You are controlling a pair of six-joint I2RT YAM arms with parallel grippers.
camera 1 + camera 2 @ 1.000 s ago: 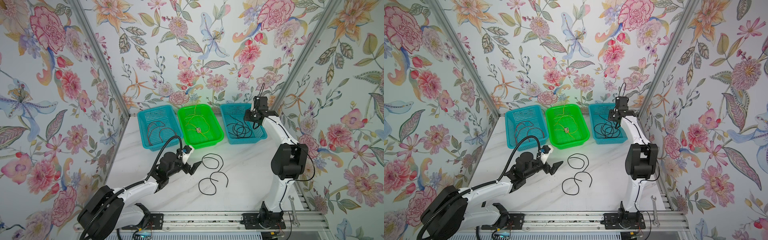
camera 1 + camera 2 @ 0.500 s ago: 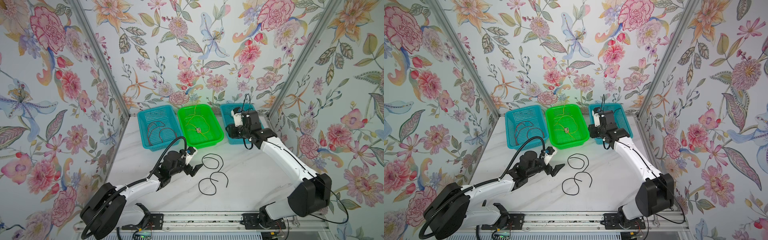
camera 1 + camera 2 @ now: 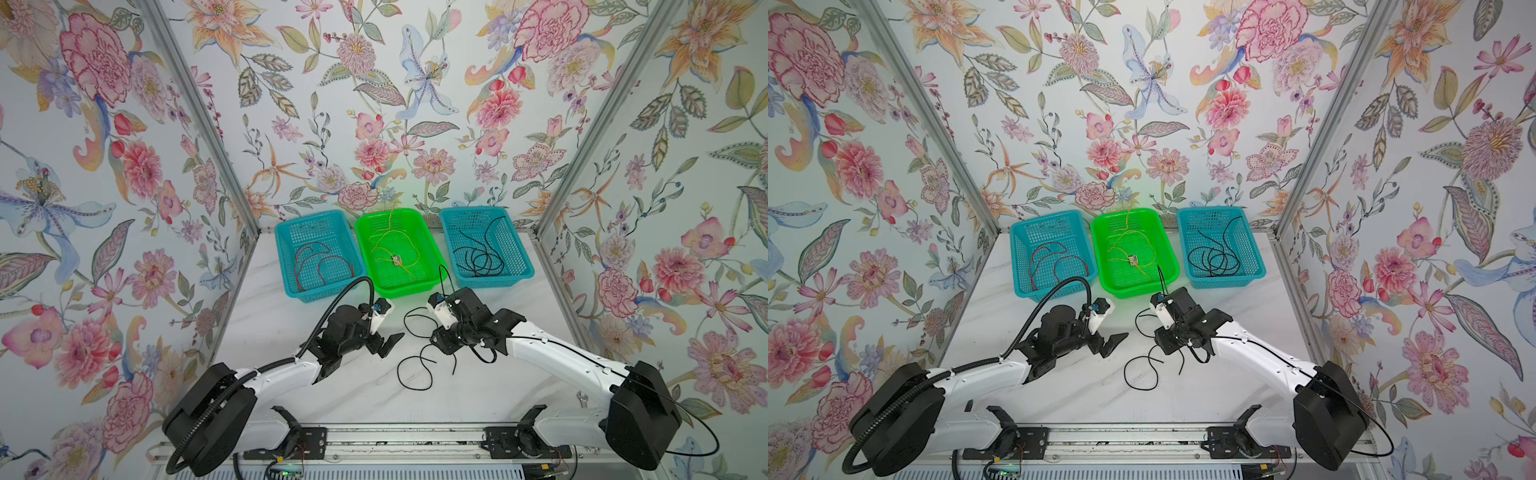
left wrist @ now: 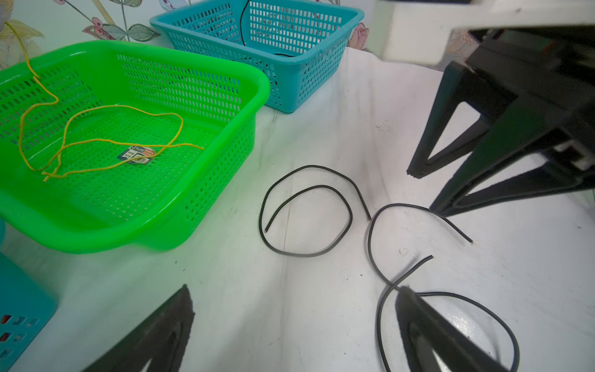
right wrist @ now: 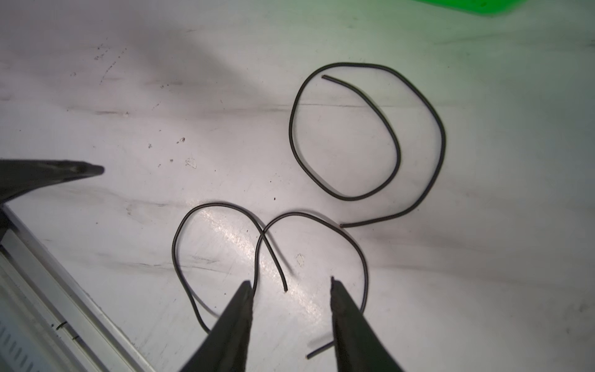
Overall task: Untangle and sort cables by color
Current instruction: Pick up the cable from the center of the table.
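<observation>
Marble tabletop (image 3: 270,320): black cables (image 5: 299,213) beneath parted right claw (image 5: 289,281), seemingly untouched; left claw (image 4: 293,287) spread.

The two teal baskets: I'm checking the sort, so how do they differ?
The left teal basket holds red cables; the right teal basket holds black cables. The red cables lie spread out; the black cables are coiled over one another. Both baskets are perforated, alike in shape, and flank the green basket.

Right gripper (image 5: 289,281) jaws apart over white worktop (image 5: 128,96), loose end of self-crossing black cable (image 5: 299,213) between its fingertips. Coiled black cable (image 5: 354,63) lies just beside it. Green basket (image 5: 467,6) corner barely in view.
</observation>
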